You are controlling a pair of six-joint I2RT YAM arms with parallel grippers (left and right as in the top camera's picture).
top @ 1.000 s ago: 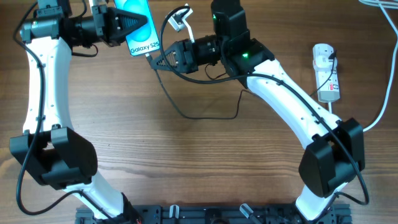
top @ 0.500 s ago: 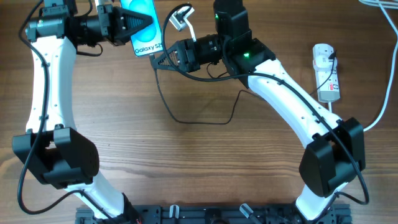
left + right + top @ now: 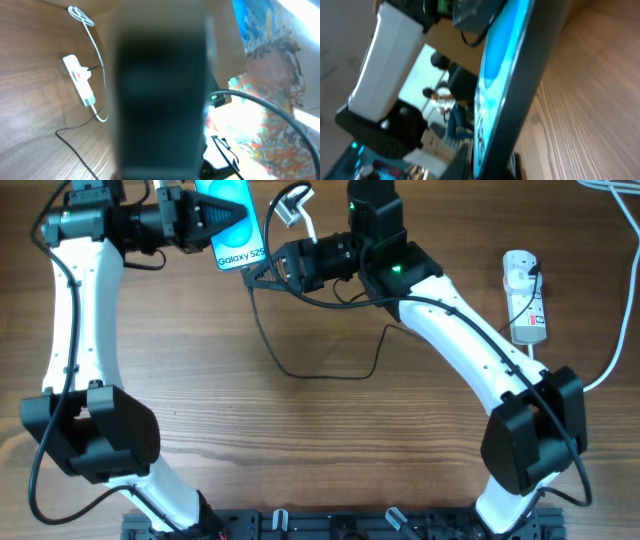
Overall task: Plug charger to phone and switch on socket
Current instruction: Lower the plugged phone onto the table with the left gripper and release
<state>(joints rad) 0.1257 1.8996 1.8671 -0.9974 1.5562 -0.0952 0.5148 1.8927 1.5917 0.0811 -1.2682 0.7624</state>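
Note:
In the overhead view my left gripper (image 3: 220,222) is shut on the phone (image 3: 238,230) and holds it above the table at the back left, its "Galaxy S25" screen facing up. My right gripper (image 3: 258,272) is starting to open on the charger's plug right at the phone's lower edge. The thin black charger cable (image 3: 300,373) hangs from there and loops over the table. In the left wrist view the phone's dark back (image 3: 160,100) is a blur that fills the middle. In the right wrist view the phone's dark edge (image 3: 525,85) crosses the frame and the plug is hidden. The socket (image 3: 525,295) lies at the far right.
The socket also shows in the left wrist view (image 3: 80,82), with the black cable (image 3: 75,137) on the wood below it. A white cord (image 3: 620,330) runs from the socket along the right table edge. The right arm (image 3: 460,340) spans the right half of the table.
Both grippers, with the phone and the plug, have shifted slightly right over the last second. The cable loop on the table has shifted a little towards the front.

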